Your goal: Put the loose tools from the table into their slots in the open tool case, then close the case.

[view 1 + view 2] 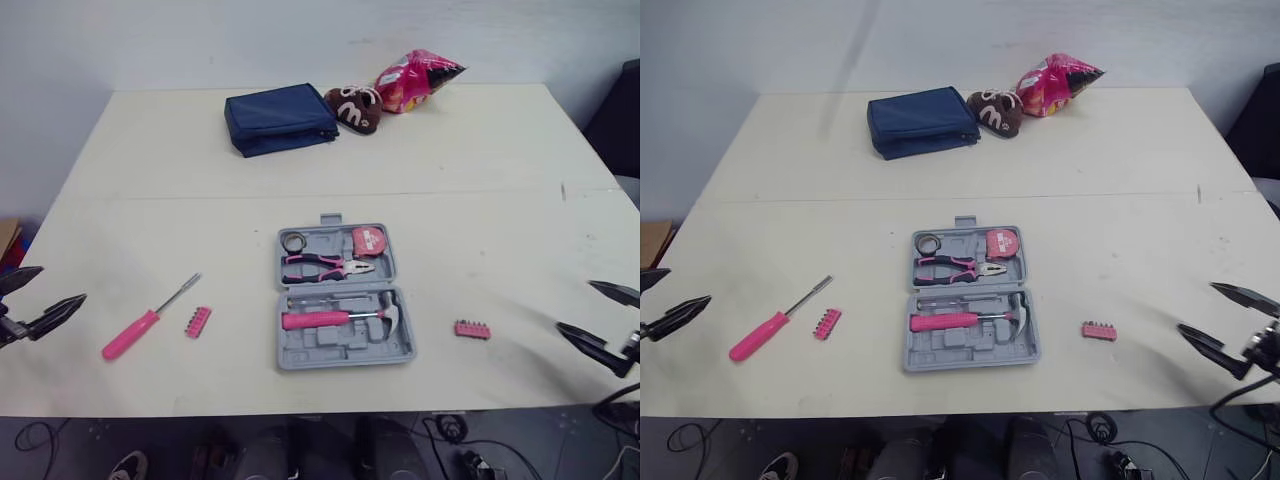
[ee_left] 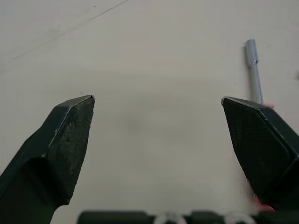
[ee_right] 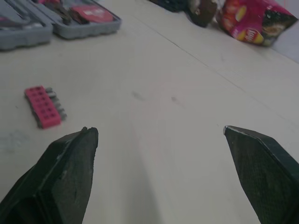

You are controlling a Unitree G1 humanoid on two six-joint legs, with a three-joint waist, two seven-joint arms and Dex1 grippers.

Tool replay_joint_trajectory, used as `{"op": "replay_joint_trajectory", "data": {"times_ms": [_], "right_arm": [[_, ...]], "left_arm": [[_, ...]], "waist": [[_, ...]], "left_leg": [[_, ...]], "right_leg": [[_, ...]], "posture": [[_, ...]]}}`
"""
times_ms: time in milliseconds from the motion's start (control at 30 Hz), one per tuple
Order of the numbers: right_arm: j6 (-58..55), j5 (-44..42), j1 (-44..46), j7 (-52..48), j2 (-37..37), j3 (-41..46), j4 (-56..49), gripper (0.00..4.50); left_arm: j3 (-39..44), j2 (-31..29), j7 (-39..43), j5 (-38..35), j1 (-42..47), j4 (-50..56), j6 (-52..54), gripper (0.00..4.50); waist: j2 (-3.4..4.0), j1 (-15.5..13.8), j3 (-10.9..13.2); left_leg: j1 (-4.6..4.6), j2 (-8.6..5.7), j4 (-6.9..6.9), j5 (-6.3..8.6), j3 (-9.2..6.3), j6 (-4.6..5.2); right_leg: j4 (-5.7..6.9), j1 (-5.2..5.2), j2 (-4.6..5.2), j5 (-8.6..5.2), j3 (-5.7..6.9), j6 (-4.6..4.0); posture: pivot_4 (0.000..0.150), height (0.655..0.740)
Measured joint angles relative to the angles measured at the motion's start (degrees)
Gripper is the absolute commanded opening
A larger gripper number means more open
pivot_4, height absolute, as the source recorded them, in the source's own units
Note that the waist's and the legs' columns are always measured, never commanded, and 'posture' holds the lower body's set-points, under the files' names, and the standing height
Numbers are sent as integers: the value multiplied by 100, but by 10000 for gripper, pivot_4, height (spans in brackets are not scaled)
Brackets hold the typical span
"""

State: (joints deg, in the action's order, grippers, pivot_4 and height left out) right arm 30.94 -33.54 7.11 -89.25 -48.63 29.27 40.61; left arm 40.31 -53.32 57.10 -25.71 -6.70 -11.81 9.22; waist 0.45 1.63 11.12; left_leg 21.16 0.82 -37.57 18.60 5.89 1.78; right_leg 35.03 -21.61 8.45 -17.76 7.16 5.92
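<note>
The grey tool case (image 1: 342, 352) lies open mid-table, holding pink pliers (image 1: 325, 266), a pink-handled hammer (image 1: 340, 318) and a tape measure (image 1: 368, 240). A pink screwdriver (image 1: 146, 320) and a pink bit holder (image 1: 197, 321) lie loose to the case's left. A second pink bit holder (image 1: 472, 329) lies to its right. My left gripper (image 1: 35, 302) hovers open at the table's left edge, left of the screwdriver (image 2: 252, 70). My right gripper (image 1: 600, 320) is open at the right edge, well right of the second bit holder (image 3: 43, 106). Neither holds anything.
At the back of the table lie a navy pouch (image 1: 279, 118), a small brown shoe and a pink chip bag (image 1: 415, 78). Cables lie on the dark floor below the table's front edge.
</note>
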Motion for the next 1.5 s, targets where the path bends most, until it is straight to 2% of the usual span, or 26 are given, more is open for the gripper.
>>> {"op": "replay_joint_trajectory", "data": {"times_ms": [133,267,400,533,700,800,967,1167,1500], "right_arm": [[-359,-134,42,2,215,-250,-697,45000],[-673,-289,229,3,533,-659,-1463,45000],[-882,-392,352,2,685,-949,-1919,45000],[-1124,-499,618,-3,887,-1572,-2421,45000],[-1200,-489,1061,-6,986,-1878,-2229,45000],[-1199,-483,1199,-8,1003,-2035,-2138,45000],[-1185,-479,1246,-9,1012,-2174,-2022,45000],[-1175,-480,1065,-10,1053,-2150,-2144,45000],[-1156,-483,654,-3,1135,-1985,-2576,45000]], "left_arm": [[44,293,-394,-286,-329,1118,721,44283],[5,671,-1208,-724,-705,2658,1948,44283],[-98,909,-1882,-1074,-833,3598,2765,44283],[-552,1548,-3232,-1491,-880,5096,3879,44283],[-1060,1984,-4336,-1371,-941,5887,4569,44283],[-1367,2203,-4725,-1226,-1000,5961,4778,44283],[-1820,2241,-5001,-833,-1166,5957,4815,44283],[-2323,2237,-4829,-349,-1126,5534,4354,44283],[-2602,2111,-4411,28,-762,5082,3983,44283]], "waist": [[-4,0,2],[-20,-3,11],[-22,-25,13],[-25,-66,13],[-24,-149,13],[-26,-158,13],[-26,-176,13],[-27,-177,13],[-25,-215,12]], "left_leg": [[-2,0,-1,0,3,3],[-5,1,-9,-2,1,4],[-8,0,-12,-3,-3,-12],[-6,-1,-19,-6,-6,-11],[-4,-1,-27,-11,-2,-1],[0,0,-36,-10,-4,0],[2,0,-40,-9,-4,1],[3,0,-41,-9,-5,1],[1,0,-41,-9,-6,2]], "right_leg": [[0,2,0,1,-2,1],[-3,4,0,1,-8,3],[0,4,1,1,-10,3],[1,7,-2,2,-10,3],[-1,6,-11,1,-12,2],[0,7,-12,2,-11,2],[1,7,-11,1,-10,1],[1,7,-11,1,-8,0],[4,8,-8,1,-7,0]], "posture": [[1500,7400],[1500,7400],[1500,7400],[1500,7400],[1500,7400],[1500,7400],[1500,7400],[1500,7400],[1500,7400]]}}
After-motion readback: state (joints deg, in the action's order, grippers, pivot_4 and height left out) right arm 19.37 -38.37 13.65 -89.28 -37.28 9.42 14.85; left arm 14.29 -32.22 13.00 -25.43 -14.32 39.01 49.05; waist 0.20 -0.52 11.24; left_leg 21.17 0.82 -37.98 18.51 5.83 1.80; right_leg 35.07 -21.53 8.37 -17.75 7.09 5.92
